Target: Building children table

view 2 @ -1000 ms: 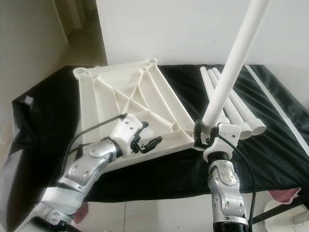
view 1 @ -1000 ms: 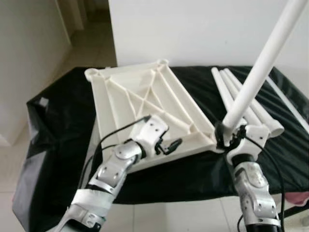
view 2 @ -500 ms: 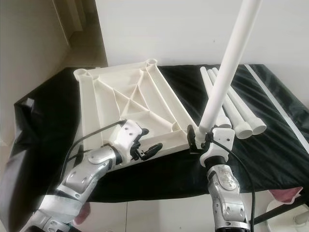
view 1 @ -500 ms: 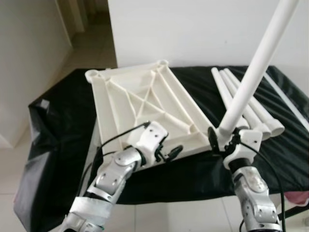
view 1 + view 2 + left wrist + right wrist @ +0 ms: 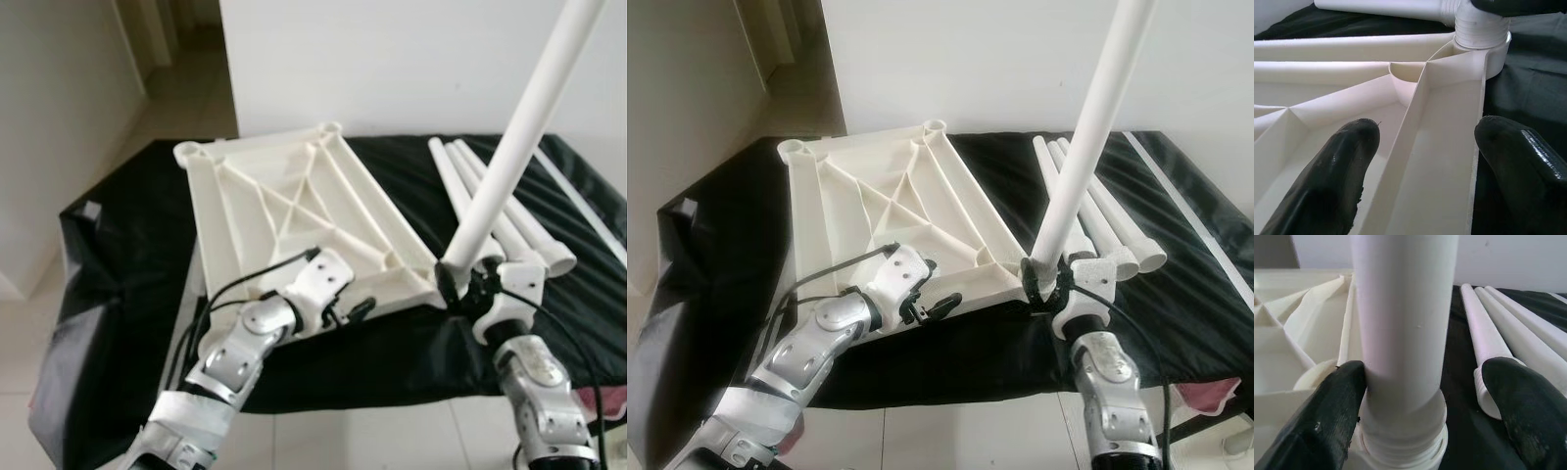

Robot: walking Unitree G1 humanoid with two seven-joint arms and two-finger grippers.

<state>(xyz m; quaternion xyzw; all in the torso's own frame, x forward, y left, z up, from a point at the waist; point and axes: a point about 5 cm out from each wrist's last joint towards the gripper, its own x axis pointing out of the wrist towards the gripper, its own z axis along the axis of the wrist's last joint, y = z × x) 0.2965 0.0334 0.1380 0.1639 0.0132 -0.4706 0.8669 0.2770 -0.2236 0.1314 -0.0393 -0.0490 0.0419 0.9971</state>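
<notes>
Upturned white tabletop, ribbed underside showing, lying on a surface draped in black cloth before a white wall. At its near right corner, a white table leg standing tilted, threaded end seated at the corner socket. Right gripper placed around the base of that leg just above the threads: one black finger pressed against the tube, the other standing well off it, so the hold loose rather than clamped. Left gripper at the tabletop's near edge, fingers spread wide, one fingertip down inside a ribbed bay and the other outside the rim over the cloth (straddling the rim, with no squeeze to be seen). Three spare legs lying side by side on the cloth just to the right of the tabletop, beside the upright one.
</notes>
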